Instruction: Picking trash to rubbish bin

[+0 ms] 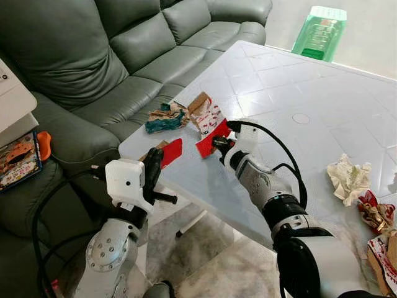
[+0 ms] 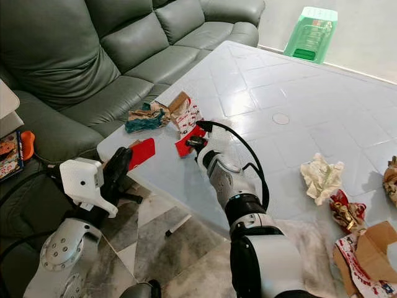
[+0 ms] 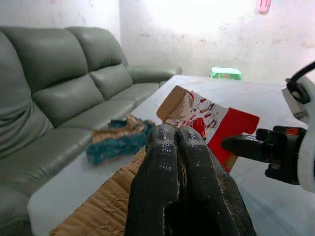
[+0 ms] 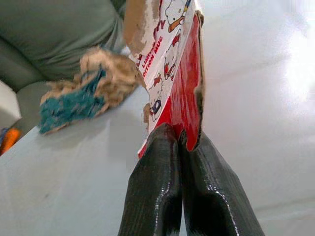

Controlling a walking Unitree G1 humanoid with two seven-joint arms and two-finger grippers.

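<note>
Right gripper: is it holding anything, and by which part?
Yes. The right gripper is shut on the red printed carton piece, pinching its lower red edge.

The worktop point(image 1: 310, 81) carried 2 red card pieces: 1 red-and-white printed carton piece point(image 1: 209, 121) pinched in the right tool point(image 1: 218, 144), and 1 red flap point(image 1: 170, 151) at the left tool point(image 1: 153, 162). Just beyond the right tool lay 1 crumpled blue-and-brown wrapper point(image 1: 164, 119). Well to the right of that tool were 1 crumpled white paper ball point(image 1: 348, 178), 1 red-and-gold wrapper point(image 1: 376, 213) and 1 torn printed carton point(image 2: 366, 257). There were 2 tools, 1 green stool point(image 1: 319, 32) and 1 grey sofa point(image 1: 93, 56).
</note>
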